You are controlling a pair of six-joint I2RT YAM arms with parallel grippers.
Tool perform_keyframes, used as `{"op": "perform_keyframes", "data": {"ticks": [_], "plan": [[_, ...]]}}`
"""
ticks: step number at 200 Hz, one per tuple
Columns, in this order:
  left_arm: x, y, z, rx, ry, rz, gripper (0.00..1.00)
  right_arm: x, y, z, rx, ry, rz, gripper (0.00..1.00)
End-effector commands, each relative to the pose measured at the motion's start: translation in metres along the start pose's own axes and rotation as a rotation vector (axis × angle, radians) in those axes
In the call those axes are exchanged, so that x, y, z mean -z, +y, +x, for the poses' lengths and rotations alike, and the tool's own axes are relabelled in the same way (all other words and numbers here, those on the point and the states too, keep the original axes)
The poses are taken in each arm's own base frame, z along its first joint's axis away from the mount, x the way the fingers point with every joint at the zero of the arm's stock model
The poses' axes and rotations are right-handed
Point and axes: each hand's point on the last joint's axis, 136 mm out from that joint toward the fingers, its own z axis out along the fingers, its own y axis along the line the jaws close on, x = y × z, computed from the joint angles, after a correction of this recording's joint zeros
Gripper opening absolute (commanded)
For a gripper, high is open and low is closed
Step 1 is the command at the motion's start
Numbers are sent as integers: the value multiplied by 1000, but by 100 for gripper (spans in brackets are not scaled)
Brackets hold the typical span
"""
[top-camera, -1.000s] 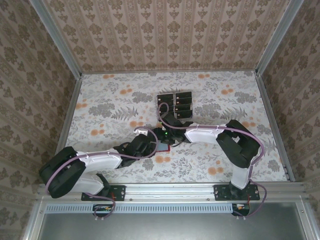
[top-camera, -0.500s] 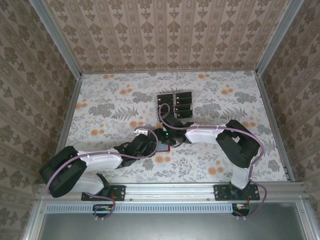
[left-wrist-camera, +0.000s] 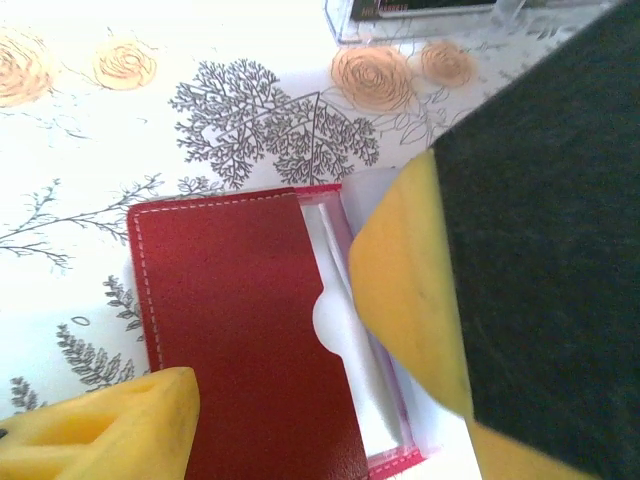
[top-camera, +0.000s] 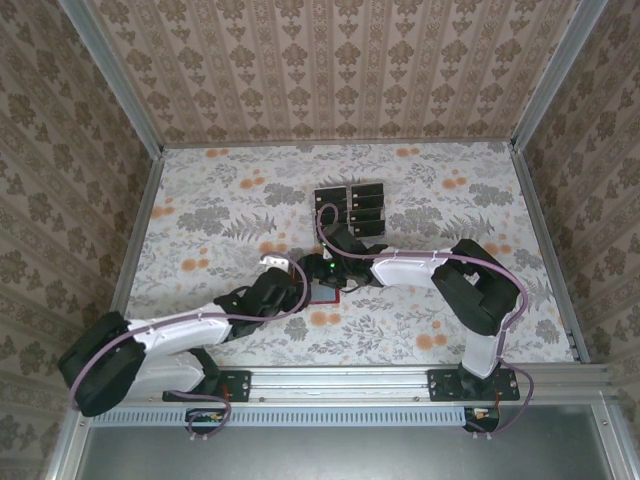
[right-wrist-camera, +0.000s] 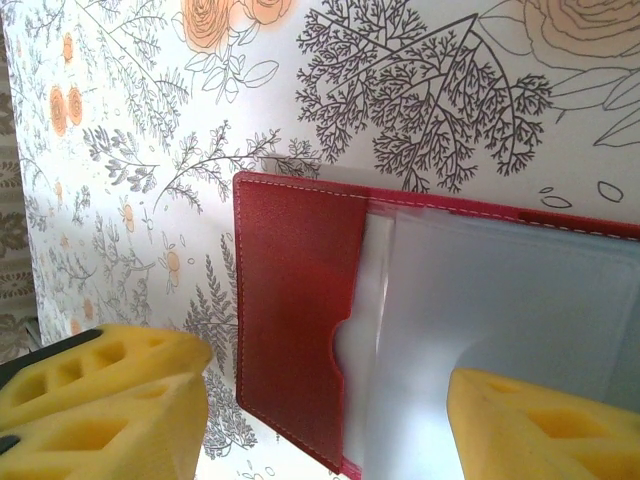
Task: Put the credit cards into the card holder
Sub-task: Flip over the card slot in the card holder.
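Now left claw [top-camera: 300,288] advanced; straddling card holder [left-wrist-camera: 240,330].

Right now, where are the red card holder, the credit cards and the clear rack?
red card holder [left-wrist-camera: 235,330]: left wrist view, red outer flap.
credit cards [top-camera: 366,205]: top external view, dark card faces.
clear rack [left-wrist-camera: 400,28]: left wrist view, its near plastic edge.
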Motion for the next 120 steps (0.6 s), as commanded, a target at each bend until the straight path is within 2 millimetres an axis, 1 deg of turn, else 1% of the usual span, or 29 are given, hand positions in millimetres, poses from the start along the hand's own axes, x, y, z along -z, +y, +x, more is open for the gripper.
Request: {"op": "perform_keyframes", "data": {"ticks": [1, 24, 53, 82, 120], "plan": [[7, 15, 0, 22, -16, -34, 72, -2, 4, 3, -14, 20, -3, 66], [12, 16, -2, 27, -27, -19, 73, -8, -1, 5, -20, 26, 24, 66], [13, 15, -1, 18, -22, -9, 74, -18, -5, 8, -30, 40, 47, 66], [9, 14, 5, 9, -3, 1, 74, -23, 0, 11, -22, 49, 50, 65], [2, 11, 11, 5, 19, 9, 74, -25, 5, 10, -16, 52, 44, 65]]}}
